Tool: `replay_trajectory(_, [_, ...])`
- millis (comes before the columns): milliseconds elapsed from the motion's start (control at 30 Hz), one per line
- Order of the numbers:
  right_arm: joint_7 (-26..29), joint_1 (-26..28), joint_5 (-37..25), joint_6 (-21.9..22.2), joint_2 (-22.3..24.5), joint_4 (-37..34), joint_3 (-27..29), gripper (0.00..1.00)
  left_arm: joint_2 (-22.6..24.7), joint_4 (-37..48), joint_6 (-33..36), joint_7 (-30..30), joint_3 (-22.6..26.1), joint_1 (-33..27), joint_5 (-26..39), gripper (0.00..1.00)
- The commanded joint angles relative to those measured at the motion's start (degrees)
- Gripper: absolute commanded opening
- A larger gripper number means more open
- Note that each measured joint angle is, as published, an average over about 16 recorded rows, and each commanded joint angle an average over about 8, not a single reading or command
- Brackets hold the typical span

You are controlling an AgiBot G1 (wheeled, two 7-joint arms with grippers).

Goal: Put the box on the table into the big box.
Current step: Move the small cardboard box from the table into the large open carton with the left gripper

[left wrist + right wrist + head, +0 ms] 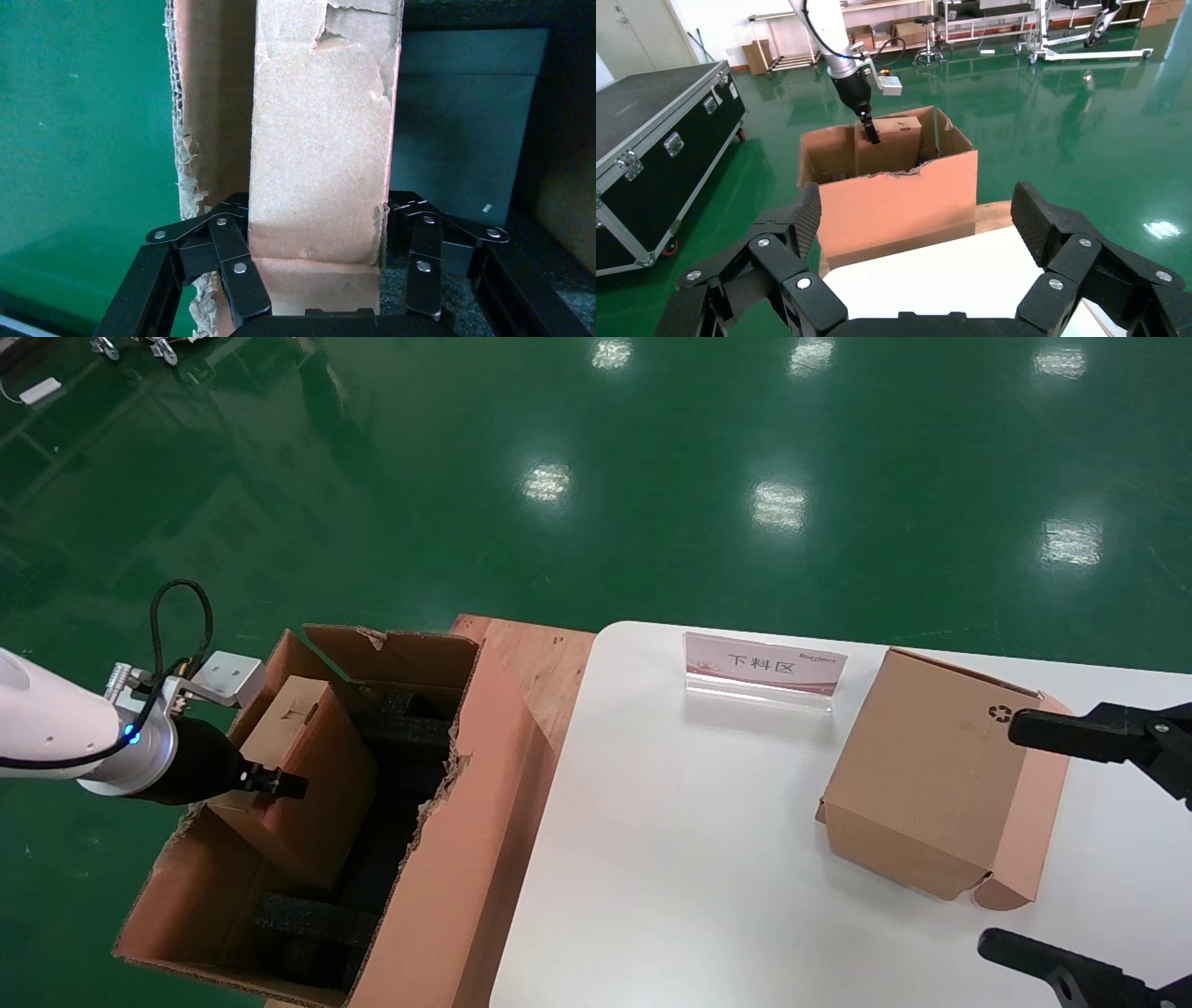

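Note:
The box (303, 747), a small flattish brown mailer, stands on edge inside the big box (466, 822), a long carton with torn top edges, left of the table. My left gripper (279, 784) is shut on the box. In the left wrist view the fingers (232, 253) press both sides of the box (320, 140). Black foam blocks (307, 924) lie in the carton. The right wrist view shows the big box (898, 203), the box (895, 144) and the left gripper (870, 130) from afar. My right gripper (1001, 836) is open and empty over the table's right side (916, 217).
A similar cardboard box with a recycling symbol (922, 775) sits on the white table (670, 859), near my right gripper's fingers. A clear sign holder (764, 668) stands at the table's far edge. A wooden pallet (535, 663) lies under the carton. A black flight case (652, 140) stands on the green floor.

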Motion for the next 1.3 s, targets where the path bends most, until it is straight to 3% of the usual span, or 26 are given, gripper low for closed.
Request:
replay_trajectory(33, [0.0, 0.0, 0.0, 0.0, 0.0, 0.0, 0.0, 1.0, 0.15, -0.08, -0.14, -1.01, 0.06, 0.48, 0.83, 0.0])
replay_trajectory(133, [0.0, 0.0, 0.0, 0.0, 0.0, 0.0, 0.0, 1.0, 0.41, -0.18, -0.14, -2.19, 0.08, 0.97, 1.77, 0.04])
replay_trajectory(367, [0.0, 0.0, 0.0, 0.0, 0.0, 0.0, 0.0, 1.0, 0.89, -0.34, 0.01, -4.12, 0.09, 1.76, 3.25, 0.89])
replay_trajectory(433, [0.0, 0.0, 0.0, 0.0, 0.0, 0.0, 0.0, 1.0, 0.98, -0.37, 0.05, -4.45, 0.1, 1.89, 3.5, 1.0])
replay_trajectory(1300, [0.0, -0.01, 0.01, 0.02, 0.01, -0.02, 0.0, 1.0, 1.21, -0.42, 0.11, -5.35, 0.09, 2.35, 4.23, 1.0])
